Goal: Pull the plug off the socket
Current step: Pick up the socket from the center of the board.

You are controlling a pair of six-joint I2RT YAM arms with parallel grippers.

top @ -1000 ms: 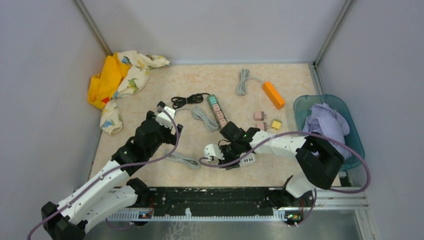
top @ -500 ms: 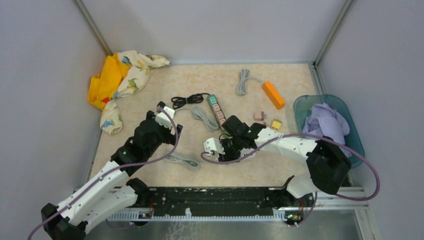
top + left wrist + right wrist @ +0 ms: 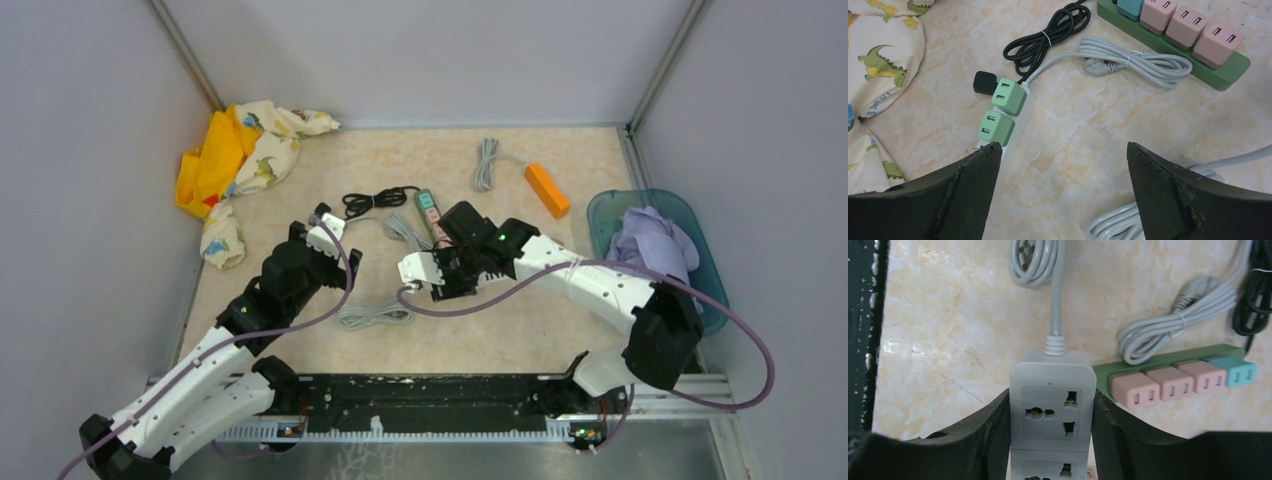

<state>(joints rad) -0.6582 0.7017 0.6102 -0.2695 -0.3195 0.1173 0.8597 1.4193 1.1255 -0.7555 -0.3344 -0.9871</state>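
Upward since a second ago, the right gripper (image 3: 1051, 407) has travelled from the lower middle of the top view to its centre. It is clamped on a grey power strip (image 3: 1053, 400), one finger on each long side. The strip's visible sockets are empty, and its cord runs up to a grey coil (image 3: 1035, 260) at the top of the right wrist view. Just right of it lies a green power strip (image 3: 1168, 359) carrying pink adapters (image 3: 1173, 382) and a teal adapter (image 3: 1233, 372).

The left gripper (image 3: 1063, 160) hangs with its fingers wide apart, holding nothing. Just beyond its left fingertip in the left wrist view, a white power strip (image 3: 1020, 125) lies on the table with two green plugs (image 3: 1009, 96) seated in it. A black plug (image 3: 984, 82) sits at its far end, and a black coiled cord (image 3: 1048, 37) lies above.
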